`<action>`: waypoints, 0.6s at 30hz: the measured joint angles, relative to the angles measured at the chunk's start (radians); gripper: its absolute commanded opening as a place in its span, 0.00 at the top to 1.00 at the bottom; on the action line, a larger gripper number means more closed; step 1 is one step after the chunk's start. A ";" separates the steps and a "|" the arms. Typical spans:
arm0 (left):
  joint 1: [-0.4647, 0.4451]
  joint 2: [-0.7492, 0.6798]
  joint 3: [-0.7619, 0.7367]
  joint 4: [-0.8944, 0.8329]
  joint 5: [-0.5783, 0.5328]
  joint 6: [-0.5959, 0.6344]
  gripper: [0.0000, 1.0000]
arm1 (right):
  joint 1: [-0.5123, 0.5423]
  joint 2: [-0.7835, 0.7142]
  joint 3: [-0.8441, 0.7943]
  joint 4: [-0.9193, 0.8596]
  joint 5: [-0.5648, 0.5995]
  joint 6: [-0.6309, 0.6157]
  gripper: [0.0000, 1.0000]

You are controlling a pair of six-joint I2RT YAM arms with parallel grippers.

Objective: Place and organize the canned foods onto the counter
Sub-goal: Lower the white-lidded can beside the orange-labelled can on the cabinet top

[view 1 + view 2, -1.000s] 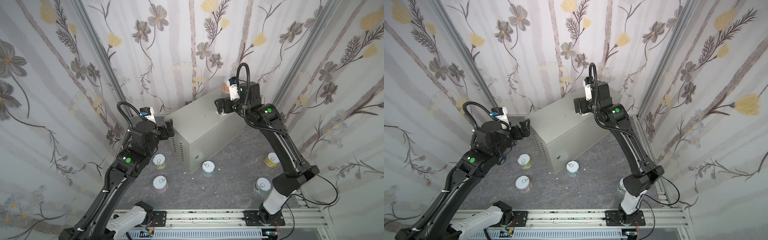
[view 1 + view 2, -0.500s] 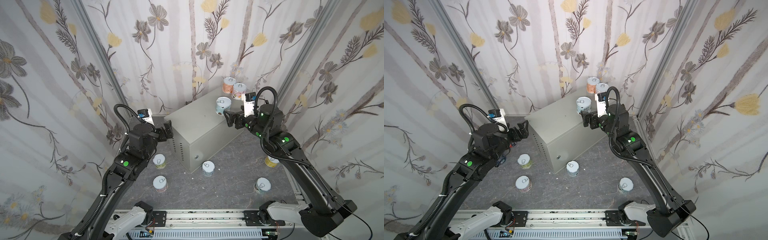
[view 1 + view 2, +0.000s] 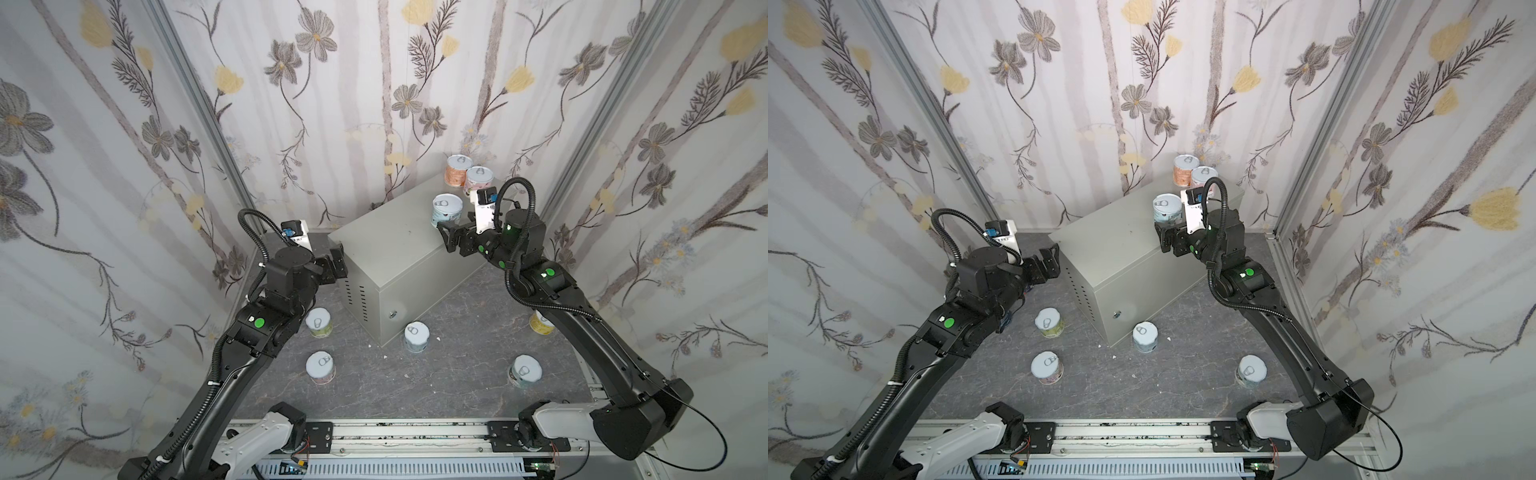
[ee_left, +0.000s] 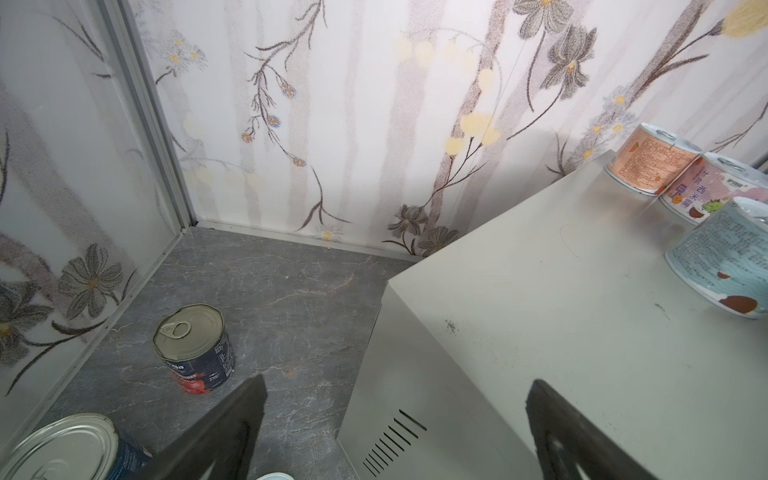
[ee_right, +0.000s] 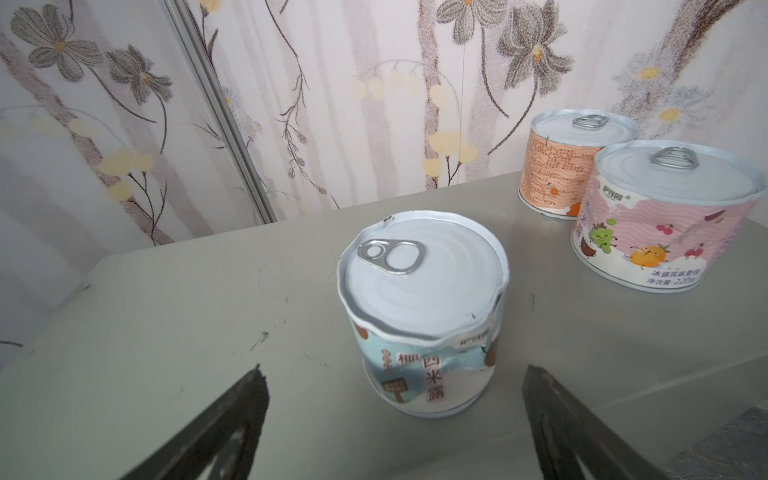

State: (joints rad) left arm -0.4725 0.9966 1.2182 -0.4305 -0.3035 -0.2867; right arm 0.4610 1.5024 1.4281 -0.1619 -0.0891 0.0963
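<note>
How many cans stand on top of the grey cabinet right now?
3. An orange can at the far corner of the cabinet, a pink can beside it, a light-blue can nearer the middle. The right arm may hide another.

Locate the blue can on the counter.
In both top views the blue can stands on the counter, toward its right end, just beyond the right gripper, near the pink can.

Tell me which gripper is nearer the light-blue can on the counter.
Right. The right gripper sits open just in front of the light-blue can, not touching it. The left gripper hangs open beside the opposite end of the counter.
</note>
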 measured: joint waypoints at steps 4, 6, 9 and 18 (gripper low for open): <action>0.000 0.014 0.004 0.000 -0.019 0.019 0.00 | -0.016 0.050 0.044 0.008 -0.020 0.000 0.11; 0.000 0.021 0.007 0.000 -0.027 0.021 0.00 | -0.023 0.072 0.062 0.009 -0.032 0.000 0.12; 0.000 0.024 0.011 0.001 -0.034 0.021 0.00 | -0.029 0.115 0.091 0.022 -0.039 0.000 0.15; 0.000 -0.002 0.013 0.008 -0.043 0.022 0.00 | -0.036 0.196 0.152 0.022 -0.045 0.000 0.33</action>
State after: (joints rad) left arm -0.4725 0.9951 1.2316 -0.4229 -0.3466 -0.2646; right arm 0.4248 1.6985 1.5799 -0.1402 -0.1341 0.0963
